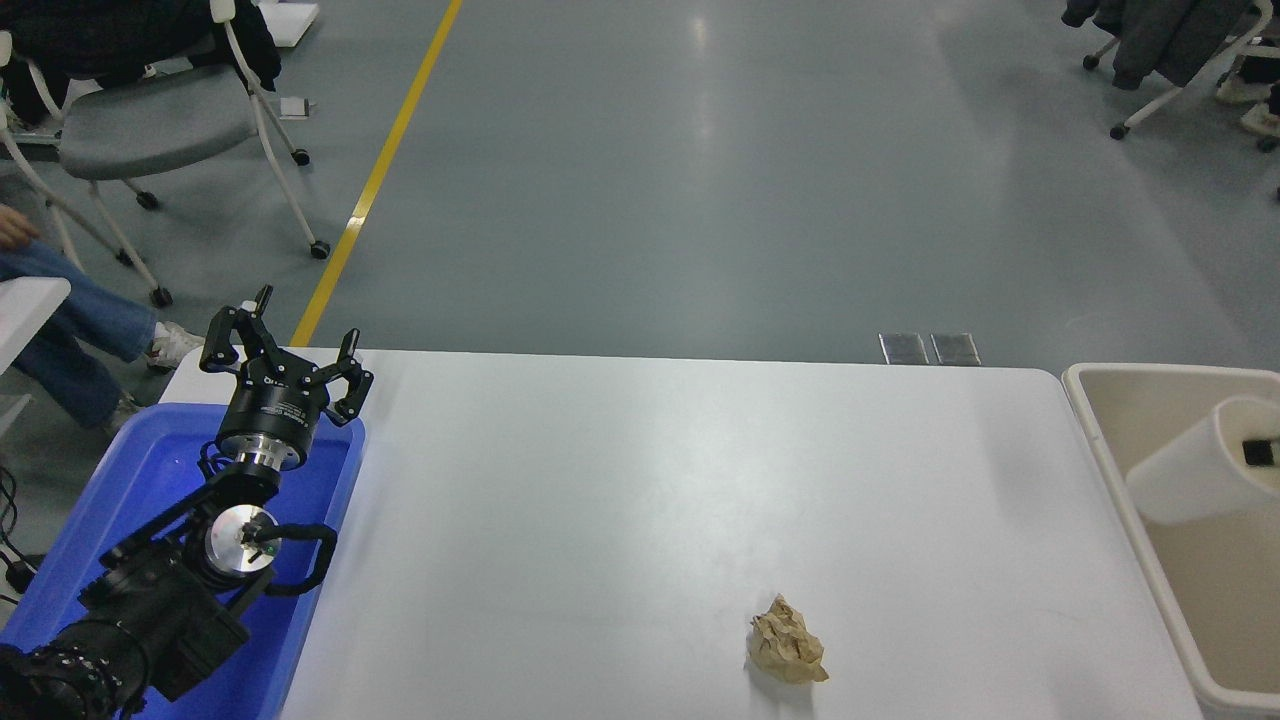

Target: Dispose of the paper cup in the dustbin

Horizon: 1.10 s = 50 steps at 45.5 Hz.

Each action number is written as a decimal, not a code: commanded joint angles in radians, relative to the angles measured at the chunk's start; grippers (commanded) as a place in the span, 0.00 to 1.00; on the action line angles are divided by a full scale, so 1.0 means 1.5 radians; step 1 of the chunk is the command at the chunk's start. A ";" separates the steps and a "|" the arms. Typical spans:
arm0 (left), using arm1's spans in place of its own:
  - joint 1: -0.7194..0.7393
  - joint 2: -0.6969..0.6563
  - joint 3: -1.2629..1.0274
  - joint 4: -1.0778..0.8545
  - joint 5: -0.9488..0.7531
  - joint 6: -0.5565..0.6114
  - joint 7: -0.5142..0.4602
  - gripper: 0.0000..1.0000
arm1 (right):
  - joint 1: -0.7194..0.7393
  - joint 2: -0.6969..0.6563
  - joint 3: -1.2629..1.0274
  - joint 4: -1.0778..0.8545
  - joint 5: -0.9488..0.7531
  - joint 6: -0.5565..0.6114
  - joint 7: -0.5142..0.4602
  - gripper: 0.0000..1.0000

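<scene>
**A:** From the head view, where is the paper cup [1195, 465] relative to the dustbin [1090, 430]?

**B:** It is in the air above the dustbin's inside, just past the left rim. It lies on its side, long axis running left to right, closed bottom toward the table and mouth toward the picture's right edge.

**A:** And the right gripper [1262, 452]?

**B:** Only a small dark piece shows at the cup's mouth, at the frame's edge. One finger seems to sit inside the rim, so I judge it is clamped on the cup wall, since nothing else holds the cup up. The arm itself is out of the picture.

**A:** So what does the next move depend on?

**B:** The cup is over the opening, so a release should drop it inside. I'd guess the left rim is the only thing close enough to catch it.

**A:** The left gripper [285, 355]?

**B:** Parked at the lower left over the blue tray [110, 500], fingers spread apart, holding nothing, well apart from the cup.

**A:** Counts?

**B:** One cup, one dustbin, one blue tray, one crumpled brown paper ball [787, 641] on the white table [640, 480], and two grippers.
</scene>
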 commanded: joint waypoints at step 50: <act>0.000 0.000 0.000 0.000 0.000 0.000 0.000 1.00 | -0.294 0.239 -0.046 -0.469 0.420 -0.384 0.000 0.00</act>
